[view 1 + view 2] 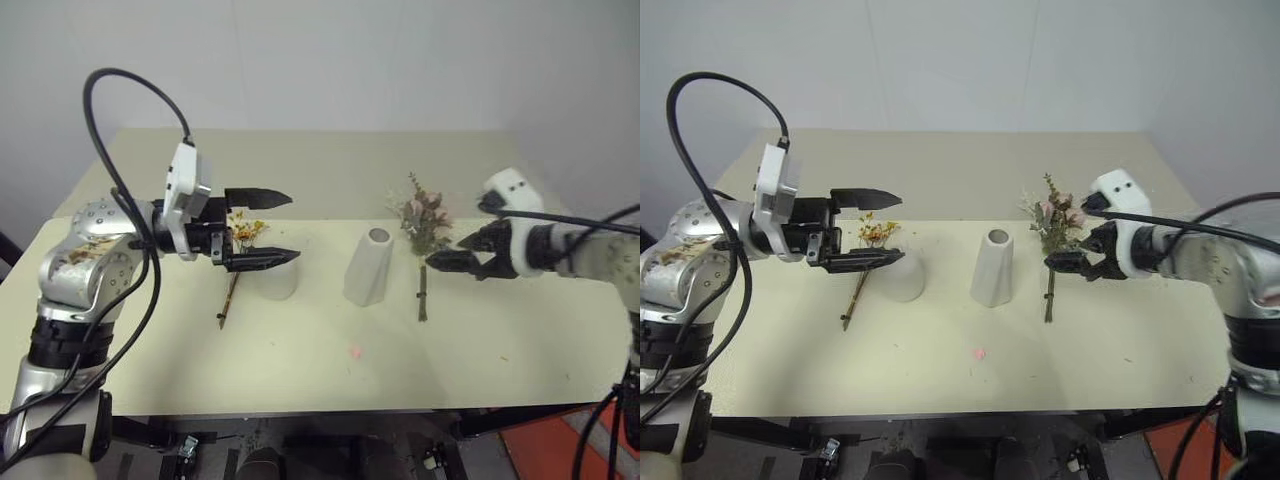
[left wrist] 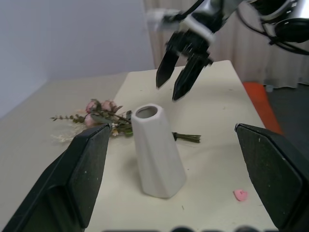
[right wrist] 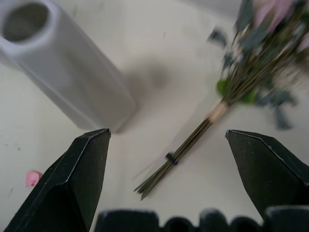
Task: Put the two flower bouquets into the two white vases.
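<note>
The tall white vase [image 1: 369, 266] stands upright mid-table. The squat white vase [image 1: 277, 281] sits to its left, partly behind the lower finger of my left gripper [image 1: 293, 227]. That gripper is open, hovers level and points toward the tall vase. The small yellow-orange bouquet [image 1: 243, 234] lies flat beside the squat vase, behind this gripper. The large pink rose bouquet [image 1: 424, 222] lies to the right of the tall vase, stems [image 3: 192, 141] toward the front. My right gripper [image 1: 450, 252] is open and empty, angled down well above those stems.
A small pink scrap [image 1: 355, 352] lies on the pale table [image 1: 500, 350] in front of the tall vase. A white wall rises behind the table's far edge. Red flooring [image 1: 545, 450] shows past the front right corner.
</note>
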{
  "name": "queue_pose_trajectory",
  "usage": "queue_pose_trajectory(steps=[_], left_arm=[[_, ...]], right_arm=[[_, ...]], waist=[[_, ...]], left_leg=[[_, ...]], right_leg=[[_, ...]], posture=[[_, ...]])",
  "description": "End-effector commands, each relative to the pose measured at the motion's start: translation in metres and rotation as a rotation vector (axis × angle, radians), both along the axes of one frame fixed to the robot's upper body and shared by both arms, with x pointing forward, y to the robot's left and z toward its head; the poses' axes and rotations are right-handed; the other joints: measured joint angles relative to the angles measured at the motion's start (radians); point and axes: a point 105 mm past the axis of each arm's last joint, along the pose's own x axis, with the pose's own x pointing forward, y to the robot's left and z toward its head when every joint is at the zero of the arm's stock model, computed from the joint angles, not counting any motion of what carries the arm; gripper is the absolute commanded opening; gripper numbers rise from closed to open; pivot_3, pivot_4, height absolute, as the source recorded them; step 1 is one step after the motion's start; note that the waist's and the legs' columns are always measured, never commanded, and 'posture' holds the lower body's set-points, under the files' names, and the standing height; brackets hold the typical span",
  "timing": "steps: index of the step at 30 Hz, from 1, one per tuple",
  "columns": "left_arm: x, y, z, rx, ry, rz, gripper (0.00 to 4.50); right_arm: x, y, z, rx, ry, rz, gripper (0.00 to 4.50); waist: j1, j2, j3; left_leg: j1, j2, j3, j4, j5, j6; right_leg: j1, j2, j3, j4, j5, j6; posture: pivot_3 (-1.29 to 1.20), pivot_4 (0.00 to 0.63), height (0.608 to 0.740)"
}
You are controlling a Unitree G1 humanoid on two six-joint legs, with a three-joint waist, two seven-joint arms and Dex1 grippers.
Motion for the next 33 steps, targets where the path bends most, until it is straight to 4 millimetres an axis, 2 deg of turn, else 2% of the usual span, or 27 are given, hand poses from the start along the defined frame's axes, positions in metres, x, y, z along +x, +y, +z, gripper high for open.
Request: queue_pose_trajectory(steps=[1,6,9,13,17,22,28,30,33], left_arm=[[-0.001,-0.007,0.008,-0.006,-0.047,-0.026,4.48],[0.001,-0.013,0.004,-0.002,-0.053,-0.029,4.48],[0.001,-0.014,0.005,-0.007,-0.06,-0.021,4.48],[-0.002,-0.013,0.005,-0.007,-0.059,-0.021,4.48],[-0.002,-0.009,-0.002,0.007,-0.059,0.017,4.48],[-0.003,-0.009,-0.003,0.006,-0.065,0.028,4.5],[-0.004,-0.006,-0.001,0.008,-0.07,0.042,4.5],[-0.004,-0.005,-0.001,0.006,-0.068,0.042,4.5],[-0.004,-0.005,0.0,0.003,-0.065,0.046,4.5]], right_arm=[[0.019,-0.009,0.0,-0.016,0.051,-0.138,4.5],[0.048,-0.005,-0.013,-0.019,0.099,-0.209,4.5],[0.064,-0.008,-0.027,-0.072,0.113,-0.256,4.5],[0.073,-0.006,-0.041,-0.111,0.14,-0.26,4.5],[0.081,0.008,-0.054,-0.169,0.14,-0.2,4.5],[0.085,0.017,-0.069,-0.236,0.139,-0.141,2.89],[0.08,0.015,-0.081,-0.231,0.167,-0.138,0.8],[0.078,0.013,-0.083,-0.22,0.179,-0.152,0.23],[0.073,-0.001,-0.077,-0.149,0.14,-0.224,0.19]], waist=[[-0.001,0.0,0.0],[-0.002,0.0,0.0],[-0.005,0.0,0.0],[-0.008,0.0,0.0],[-0.023,0.0,0.0],[-0.035,0.001,0.0],[-0.031,0.001,0.0],[-0.03,0.001,0.0],[-0.024,0.001,0.0]], left_leg=[[0.0,0.0,0.0,0.0,0.0,0.0],[-0.001,0.0,0.0,0.0,0.0,0.0],[-0.001,0.0,0.0,0.0,0.0,0.0],[-0.002,0.0,-0.001,0.0,0.0,0.0],[-0.004,0.0,-0.001,0.0,0.0,0.0],[-0.003,0.0,-0.001,0.0,0.0,0.0],[0.002,0.0,-0.001,0.0,0.0,0.0],[0.004,0.0,-0.001,0.0,0.0,0.0],[0.004,0.0,-0.002,0.0,0.0,0.0]], right_leg=[[0.0,0.0,0.0,0.0,0.0,0.0],[-0.001,0.0,-0.001,0.0,0.001,0.0],[-0.001,0.0,-0.001,0.0,0.001,0.0],[-0.002,0.0,-0.001,0.001,0.001,0.0],[-0.003,0.0,-0.001,0.001,0.001,0.001],[-0.003,0.0,-0.001,0.002,0.001,0.001],[0.0,0.0,-0.001,0.002,0.001,0.0],[0.001,0.0,-0.001,0.002,0.001,0.0],[0.002,0.0,-0.001,0.002,0.001,0.0]], posture=[[0.0,0.15,0.74],[0.0,0.15,0.74],[0.0,0.15,0.74],[0.0,0.15,0.74],[0.0,0.15,0.74],[0.0,0.15,0.74],[0.0,0.15,0.74],[0.0,0.15,0.74],[0.0,0.15,0.74]])
